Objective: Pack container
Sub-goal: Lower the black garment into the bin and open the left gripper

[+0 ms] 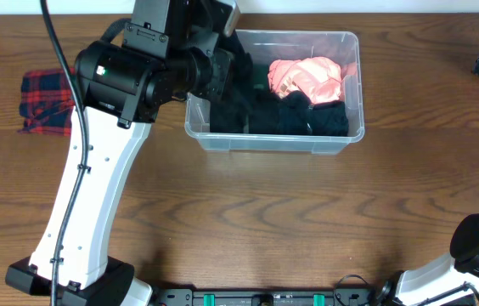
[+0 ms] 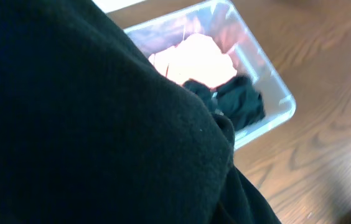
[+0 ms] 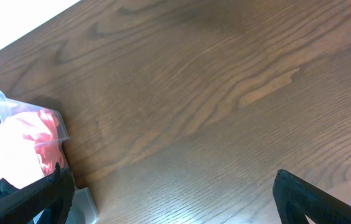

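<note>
Container (image 1: 273, 143): 1 clear rectangular plastic bin with rounded corners and a thick rim, upper centre of the overhead frame. Contents: 1 pink garment (image 1: 312, 78) at upper right, black clothing (image 1: 299, 119) filling the rest. Left gripper (image 1: 222, 68): closed on black cloth. Right gripper (image 3: 172, 193): spread wide, empty.
</note>
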Available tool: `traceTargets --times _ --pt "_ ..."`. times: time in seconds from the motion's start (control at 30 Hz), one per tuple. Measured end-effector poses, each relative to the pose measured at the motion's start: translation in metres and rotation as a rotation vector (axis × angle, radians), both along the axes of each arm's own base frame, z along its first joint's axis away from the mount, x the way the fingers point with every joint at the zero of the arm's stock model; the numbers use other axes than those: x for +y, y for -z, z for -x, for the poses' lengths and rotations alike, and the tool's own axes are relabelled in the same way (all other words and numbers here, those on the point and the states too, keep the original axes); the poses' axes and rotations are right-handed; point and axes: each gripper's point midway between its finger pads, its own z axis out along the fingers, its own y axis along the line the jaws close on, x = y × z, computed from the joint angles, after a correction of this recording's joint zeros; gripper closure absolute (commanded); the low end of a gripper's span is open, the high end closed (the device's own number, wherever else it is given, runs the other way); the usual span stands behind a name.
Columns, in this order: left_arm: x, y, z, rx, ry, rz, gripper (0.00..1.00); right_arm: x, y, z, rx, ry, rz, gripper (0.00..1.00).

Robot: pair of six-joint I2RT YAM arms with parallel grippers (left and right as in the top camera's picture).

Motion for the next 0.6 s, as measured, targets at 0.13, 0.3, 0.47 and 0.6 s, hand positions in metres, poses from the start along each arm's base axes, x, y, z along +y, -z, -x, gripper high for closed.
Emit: traceTargets --times 0.13,0.3,0.47,0.6 --pt "0.005 0.007 0.006 -0.008 0.06 -0.073 0.94 0.0 0.0 0.0 0.0 0.0 0.0 0.01" --pt "0.011 0.01 0.006 -0.035 0.106 -0.143 0.94 0.0 0.0 0.0 0.0 0.0 0.0 0.01" --pt "0.012 0.011 0.005 -0.049 0.128 -0.167 0.94 0.0 0.0 0.0 0.0 0.0 0.0 0.01" --pt "0.008 0.021 0.004 -0.025 0.145 -0.184 0.94 0.0 0.0 0.0 0.0 0.0 0.0 0.01"
